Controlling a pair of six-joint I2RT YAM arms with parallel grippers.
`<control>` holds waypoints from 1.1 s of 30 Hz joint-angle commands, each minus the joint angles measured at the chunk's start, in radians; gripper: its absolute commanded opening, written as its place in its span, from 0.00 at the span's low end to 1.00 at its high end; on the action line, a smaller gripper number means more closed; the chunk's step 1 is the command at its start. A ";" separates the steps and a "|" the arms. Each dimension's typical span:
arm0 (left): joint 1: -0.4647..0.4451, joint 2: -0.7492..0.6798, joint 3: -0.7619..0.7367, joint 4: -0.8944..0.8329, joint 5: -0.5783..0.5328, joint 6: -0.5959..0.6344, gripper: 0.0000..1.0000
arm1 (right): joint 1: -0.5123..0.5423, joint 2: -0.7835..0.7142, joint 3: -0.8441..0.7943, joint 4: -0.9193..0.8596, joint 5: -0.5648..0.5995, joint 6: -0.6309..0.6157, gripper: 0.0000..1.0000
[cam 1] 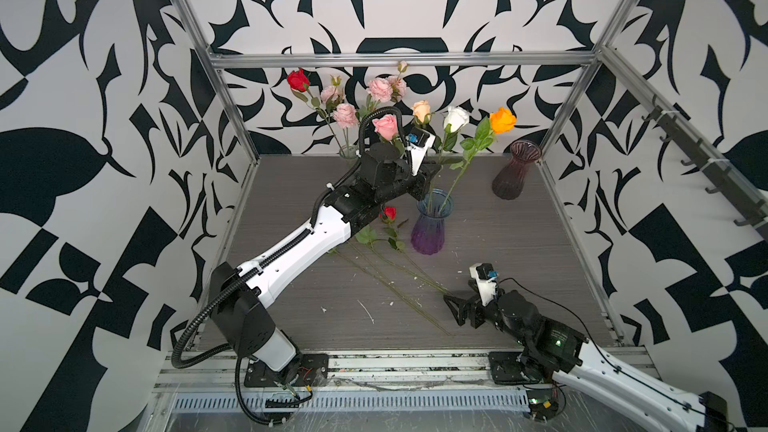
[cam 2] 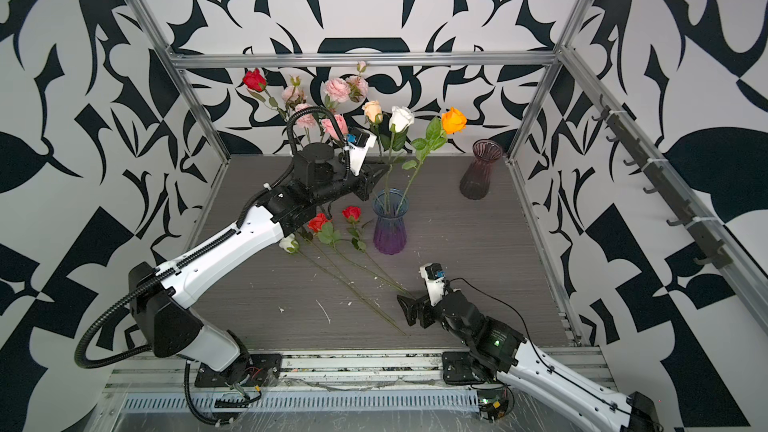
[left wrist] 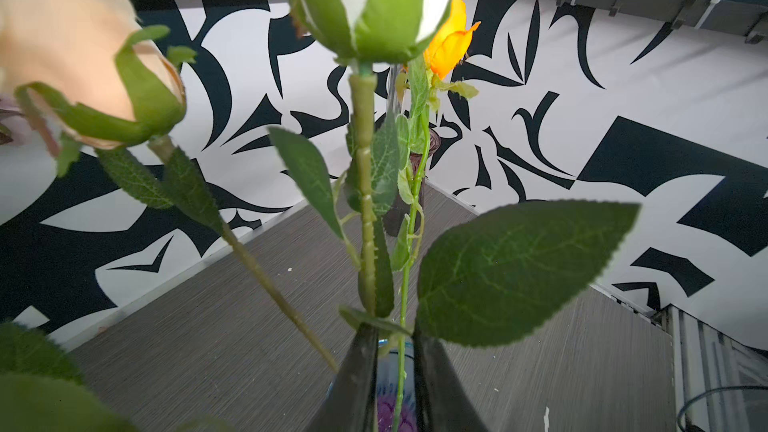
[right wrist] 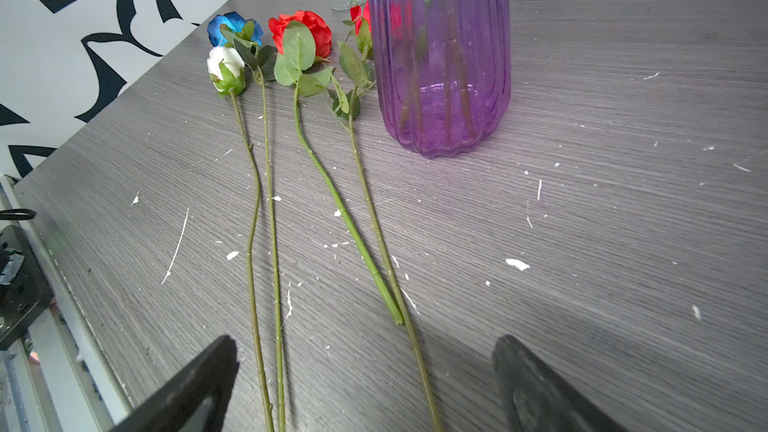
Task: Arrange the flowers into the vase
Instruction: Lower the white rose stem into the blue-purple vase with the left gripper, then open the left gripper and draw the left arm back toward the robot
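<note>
A blue-to-purple glass vase [cam 1: 432, 222] [cam 2: 390, 222] stands mid-table and holds a peach rose [cam 1: 422, 110], a white rose [cam 1: 456, 118] and an orange rose [cam 1: 503, 120]. My left gripper [cam 1: 434, 172] [left wrist: 395, 330] hovers just above the vase's mouth. Its jaws stand a little apart, and a thin green stem [left wrist: 401, 367] runs through the gap without touching them. Several flowers lie on the table: red roses [right wrist: 301, 33], a white one [right wrist: 226, 66] and a blue one [right wrist: 235, 29]. My right gripper [cam 1: 453, 305] [right wrist: 365, 342] is wide open, low over their stem ends.
A clear vase [cam 1: 348, 152] at the back holds a red rose [cam 1: 298, 78] and pink ruffled blooms [cam 1: 379, 88]. A dark purple vase [cam 1: 517, 170] stands empty at the back right. Metal frame posts edge the table.
</note>
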 commanded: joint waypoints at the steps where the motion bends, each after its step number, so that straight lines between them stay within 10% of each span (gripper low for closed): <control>1: -0.002 0.019 0.036 -0.014 0.009 -0.010 0.21 | 0.001 0.005 0.044 0.023 -0.004 0.001 0.99; 21: -0.002 0.049 0.094 -0.027 0.003 -0.046 0.42 | 0.002 0.013 0.046 0.021 -0.007 0.002 0.99; 33: -0.002 -0.335 -0.143 -0.007 -0.062 -0.117 0.42 | 0.001 0.039 0.082 -0.009 0.089 -0.011 0.99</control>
